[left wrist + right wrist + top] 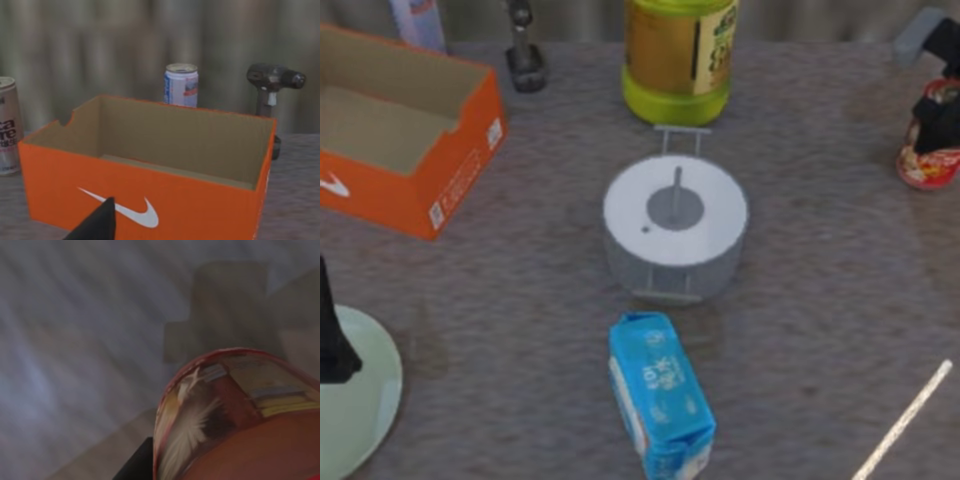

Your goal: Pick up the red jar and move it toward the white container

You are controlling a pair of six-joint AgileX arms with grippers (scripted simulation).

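The right claw grips the small red-lidded, label-wrapped jar well right of the white-topped grey cylindrical container; only its wrist view shows the label close.

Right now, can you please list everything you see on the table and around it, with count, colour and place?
red jar: 1, red with printed label, far right edge, at the right gripper
white container: 1, white top, grey sides, table centre
bottle: 1, yellow-green, behind the white container
carton: 1, blue and white, in front of the white container
shoebox: 1, orange, open, far left
cans: 2, one white printed, behind the shoebox, one beige-grey printed, left of the shoebox
drill-like tool: 1, dark grey, far edge, right of the shoebox
plate: 1, pale green, near left corner
thin stick: 1, white, near right corner
left gripper: 1, black, over the plate
right gripper: 1, black, on the red jar
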